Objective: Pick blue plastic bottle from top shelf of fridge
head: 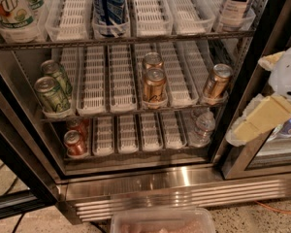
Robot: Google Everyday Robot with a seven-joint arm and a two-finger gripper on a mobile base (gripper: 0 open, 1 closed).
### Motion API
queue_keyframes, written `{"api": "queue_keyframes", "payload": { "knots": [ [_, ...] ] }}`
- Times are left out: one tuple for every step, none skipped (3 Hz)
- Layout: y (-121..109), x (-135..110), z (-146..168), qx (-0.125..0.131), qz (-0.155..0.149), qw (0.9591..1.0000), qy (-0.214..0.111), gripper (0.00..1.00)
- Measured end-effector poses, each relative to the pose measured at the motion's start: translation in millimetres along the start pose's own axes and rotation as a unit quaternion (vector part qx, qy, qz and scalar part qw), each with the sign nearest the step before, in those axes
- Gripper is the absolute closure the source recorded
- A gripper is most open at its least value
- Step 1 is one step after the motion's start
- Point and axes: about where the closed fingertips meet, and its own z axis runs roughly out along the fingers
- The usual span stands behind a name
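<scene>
A pale plastic bottle [236, 3], with a white and dark-blue label, stands at the far right of the top shelf [126, 39]; its cap is cut off by the top edge. On the same shelf a blue Pepsi bottle [108, 5] stands in the middle and a 7UP bottle [12, 8] at the left. The fridge [184, 178] stands open with its steel base at the bottom. My gripper [250, 98] is at the right edge, outside the fridge, below and to the right of the bottle. It is open and empty, with two cream fingers [262, 121] showing.
The middle rack holds green cans [51, 92] at the left and copper cans [154, 84] in the centre and at the right [216, 81]. The bottom rack holds red cans [75, 142] and a small water bottle [202, 126]. A clear plastic tub [162, 221] sits on the floor in front. The dark door frame [19, 154] stands at the left.
</scene>
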Motion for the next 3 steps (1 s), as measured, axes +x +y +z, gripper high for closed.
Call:
{"api": "queue_keyframes", "payload": {
  "knots": [
    [-12, -3, 4, 0.04, 0.065, 0.9949, -0.066, 0.0],
    [-32, -14, -3, 0.086, 0.104, 0.9831, -0.124, 0.0],
    [-39, -20, -6, 0.099, 0.107, 0.98, -0.135, 0.0]
  ]
}}
